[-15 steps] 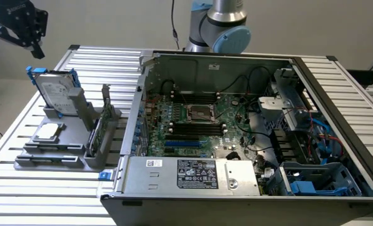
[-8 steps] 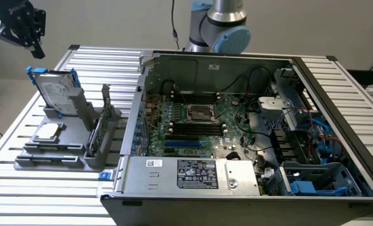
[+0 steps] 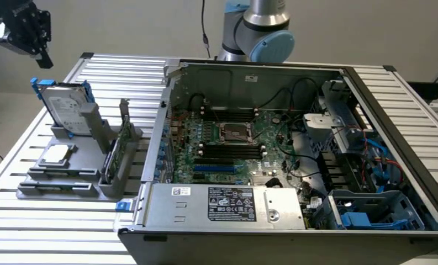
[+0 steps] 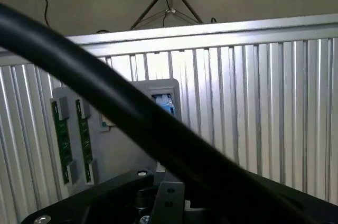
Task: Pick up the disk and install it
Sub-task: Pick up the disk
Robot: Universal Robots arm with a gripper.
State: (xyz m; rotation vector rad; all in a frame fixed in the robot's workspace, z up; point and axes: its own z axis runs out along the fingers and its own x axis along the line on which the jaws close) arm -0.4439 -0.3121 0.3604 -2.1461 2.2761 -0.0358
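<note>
First, the exterior view. High at the exterior view's left, the gripper [image 3: 42, 58], holding nothing, poised above and apart from the disk [image 3: 62, 107]; fingers pressed together. The disk itself: on edge in a grey holder [image 3: 93, 124] on the ribbed table [image 3: 27, 221], label side showing, blue rails [image 3: 36, 88] poking up at both upper corners. Not yet lifted, and well apart from the open computer case [image 3: 278, 165] toward the exterior view's right. Sharing the rack: a silver processor chip lying flat, a green circuit card [image 3: 112, 157] upright beside.

Next, the wrist view. Down past a thick black cable [image 4: 132, 118] to the grey holder [image 4: 121, 145], green strips [image 4: 62, 139] along it, and a patch of blue [image 4: 166, 105] near its top, probably carrier plastic.

Likely rigid and fairly weighty, metal faces smooth and slippery, innards sensitive to knocks. Best taken across the two flat faces near the upper edge, between the rails, not by the thin, probably flexible blue plastic.
</note>
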